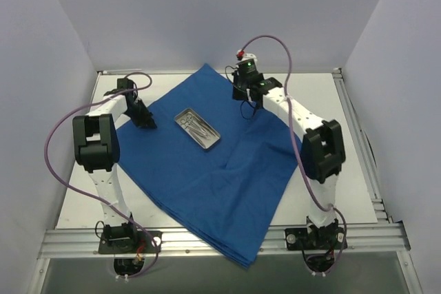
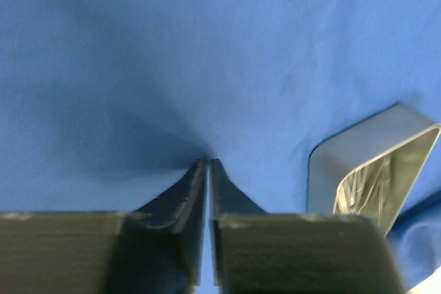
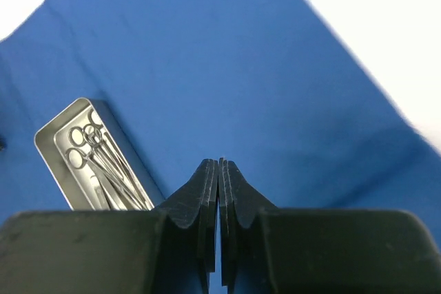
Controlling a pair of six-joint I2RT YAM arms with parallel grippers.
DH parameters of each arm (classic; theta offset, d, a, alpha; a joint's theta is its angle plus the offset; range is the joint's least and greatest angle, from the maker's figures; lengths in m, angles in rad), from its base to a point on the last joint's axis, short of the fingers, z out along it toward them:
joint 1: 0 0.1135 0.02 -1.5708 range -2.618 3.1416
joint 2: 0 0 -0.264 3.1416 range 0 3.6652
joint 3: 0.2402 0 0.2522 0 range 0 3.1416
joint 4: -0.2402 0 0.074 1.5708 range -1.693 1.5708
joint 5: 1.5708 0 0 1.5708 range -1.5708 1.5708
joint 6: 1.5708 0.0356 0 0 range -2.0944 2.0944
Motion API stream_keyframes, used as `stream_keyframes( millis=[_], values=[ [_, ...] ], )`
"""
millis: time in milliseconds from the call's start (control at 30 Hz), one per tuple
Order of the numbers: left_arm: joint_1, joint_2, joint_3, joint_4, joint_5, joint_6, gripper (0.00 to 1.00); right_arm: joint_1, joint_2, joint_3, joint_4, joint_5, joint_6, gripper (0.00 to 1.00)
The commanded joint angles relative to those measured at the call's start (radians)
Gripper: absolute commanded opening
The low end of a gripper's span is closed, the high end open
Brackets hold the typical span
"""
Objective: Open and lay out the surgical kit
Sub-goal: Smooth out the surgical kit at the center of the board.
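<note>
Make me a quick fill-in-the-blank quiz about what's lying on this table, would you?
1. The metal tray sits on a spread-out cloth whose colour is ____.
2. The scissor-like instruments all lie inside the ____.
3. The left gripper has its tips closed on the ____, which puckers there.
4. The right gripper is shut and holds ____.

Missing words: blue; tray; cloth; nothing.
</note>
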Motion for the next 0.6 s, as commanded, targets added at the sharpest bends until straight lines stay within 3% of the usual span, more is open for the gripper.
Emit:
stream_keyframes(
  millis=[0,67,300,367,433,500,533,567],
  values=[
    [-0.007,-0.090,-0.017,0.014,-0.028,0.008,0.22,0.007,0.140,0.111,-0.071,-0.058,-0.025,0.00],
    [-0.011,-0.104,-0.026,0.014,-0.047,0.001,0.42,0.008,0.216,0.151,-0.089,-0.085,-0.019,0.00],
    [-0.065,-0.108,-0.034,-0.009,-0.142,-0.006,0.55,0.002,0.339,0.172,-0.118,-0.103,-0.019,0.00],
    [-0.076,-0.081,-0.020,-0.025,-0.156,-0.012,0.46,0.000,0.376,0.177,-0.127,-0.109,-0.022,0.00],
    [-0.079,-0.049,-0.013,-0.038,-0.174,-0.020,0.25,0.000,0.398,0.171,-0.117,-0.120,-0.030,0.00],
    [-0.074,-0.021,0.016,-0.056,-0.186,-0.020,0.18,0.000,0.425,0.171,-0.101,-0.131,-0.030,0.00],
    [-0.071,0.011,0.030,-0.067,-0.191,-0.022,0.05,0.002,0.435,0.173,-0.094,-0.137,-0.030,0.00],
    [-0.067,0.025,0.043,-0.076,-0.193,-0.022,0.03,0.002,0.453,0.176,-0.088,-0.146,-0.030,0.00]
  ],
)
